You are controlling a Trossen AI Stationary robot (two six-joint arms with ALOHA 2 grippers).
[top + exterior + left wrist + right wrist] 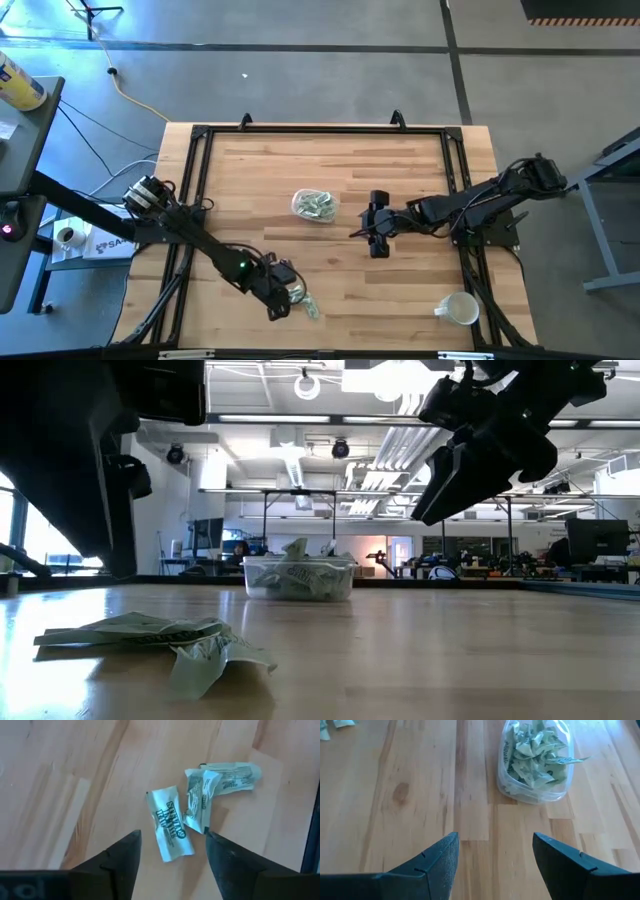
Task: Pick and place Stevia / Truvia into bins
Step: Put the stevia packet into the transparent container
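Most of the task appears complete. The small round clear plastic bowl (315, 206) at the centre of the light wooden worktop (260, 180) is heaped with crumpled pale green and white paper sachets (535, 752).

Three loose sachets (200, 805) are visible on the worktop near its front edge, just beside one another; two overlap, and one flat sachet (169, 824) lies alongside them. No other loose sachets show.

The left gripper (172, 852) hovers directly above this group, fingers apart and empty, the flat sachet lying between them. That sachet is judged to be the next pick.

The right gripper (495, 852) is raised to the right of the bowl, fingers apart, holding nothing.
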